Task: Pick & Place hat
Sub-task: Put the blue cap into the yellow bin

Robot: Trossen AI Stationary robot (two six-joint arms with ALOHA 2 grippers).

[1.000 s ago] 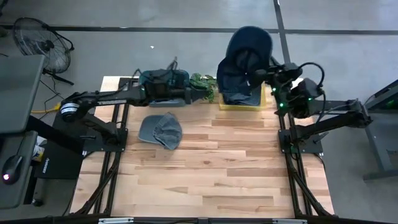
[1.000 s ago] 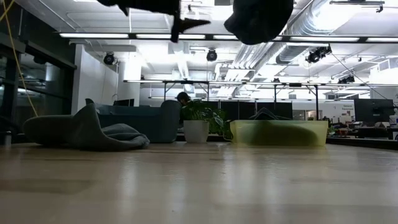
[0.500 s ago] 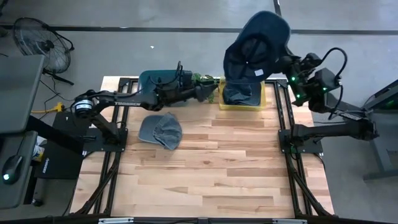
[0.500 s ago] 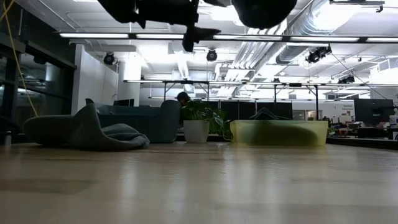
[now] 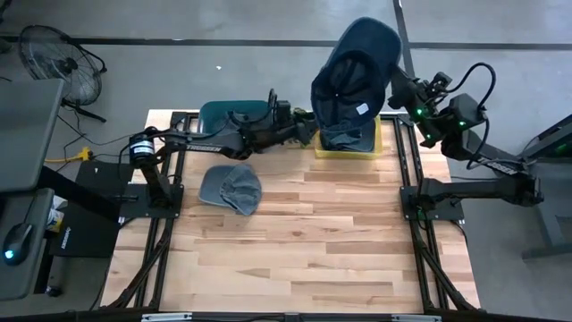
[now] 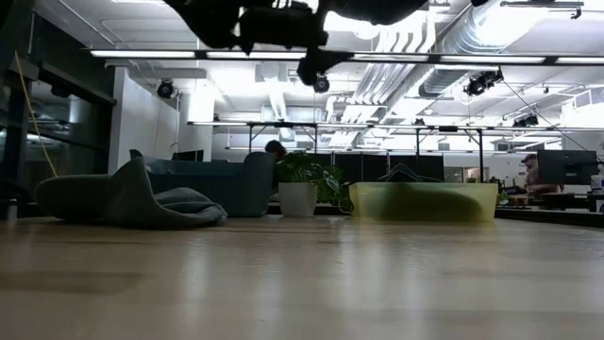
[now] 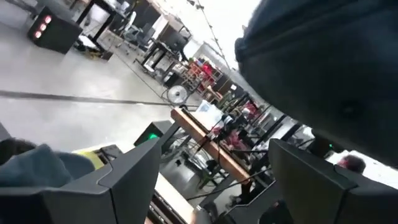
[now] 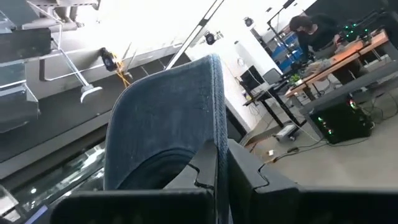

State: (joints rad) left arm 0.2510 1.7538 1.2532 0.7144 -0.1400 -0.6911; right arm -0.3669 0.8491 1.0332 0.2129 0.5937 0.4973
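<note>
High view: the right gripper (image 5: 394,87), at upper right of the frame, is clamped on the edge of a dark blue hat (image 5: 351,76), which hangs in the air over the yellow bin (image 5: 380,143) at the table's far edge. The right wrist view shows its fingers (image 8: 211,168) pressed together on the hat's brim (image 8: 171,118). The left gripper (image 5: 308,128), upper centre, reaches toward the bin with its fingers (image 7: 134,171) spread wide and nothing between them; the raised hat (image 7: 323,68) fills the upper right of its wrist view. A grey hat (image 5: 231,187) lies flat on the wooden table (image 5: 304,241), left of centre. A teal bin (image 5: 231,114) and a plant (image 5: 290,114) sit at the far edge.
</note>
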